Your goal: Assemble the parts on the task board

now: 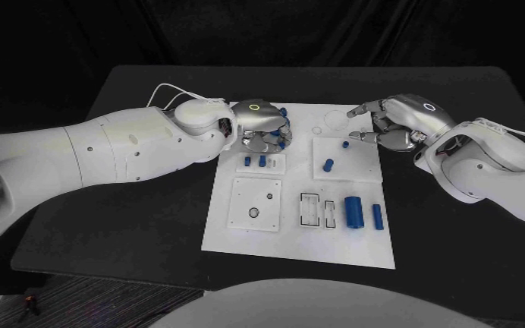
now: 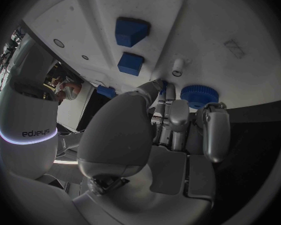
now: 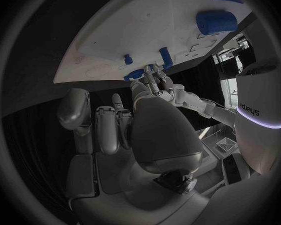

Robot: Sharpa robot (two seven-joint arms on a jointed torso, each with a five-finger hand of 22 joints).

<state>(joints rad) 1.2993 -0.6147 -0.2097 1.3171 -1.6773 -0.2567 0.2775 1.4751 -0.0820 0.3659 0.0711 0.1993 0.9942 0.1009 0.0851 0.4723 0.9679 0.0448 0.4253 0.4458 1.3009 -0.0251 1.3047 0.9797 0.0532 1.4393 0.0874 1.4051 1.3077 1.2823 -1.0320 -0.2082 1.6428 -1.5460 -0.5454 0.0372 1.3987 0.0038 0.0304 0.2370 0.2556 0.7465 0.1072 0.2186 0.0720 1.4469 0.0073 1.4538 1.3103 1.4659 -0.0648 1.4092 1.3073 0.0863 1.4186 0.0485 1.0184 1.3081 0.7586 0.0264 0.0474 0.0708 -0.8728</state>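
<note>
Where recessed, task board [image 1: 301, 225] with parts [image 1: 353, 211]

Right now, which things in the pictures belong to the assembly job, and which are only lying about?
Belong to the job:
- task board
- large blue cylinder
- slim blue cylinder
- blue gear
- blue pegs
- left hand
- right hand

Lying about:
- nothing that I can see; the black table carries the board

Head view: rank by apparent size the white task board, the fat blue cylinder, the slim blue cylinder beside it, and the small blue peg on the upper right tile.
1. White task board
2. Fat blue cylinder
3. Slim blue cylinder
4. Small blue peg
</note>
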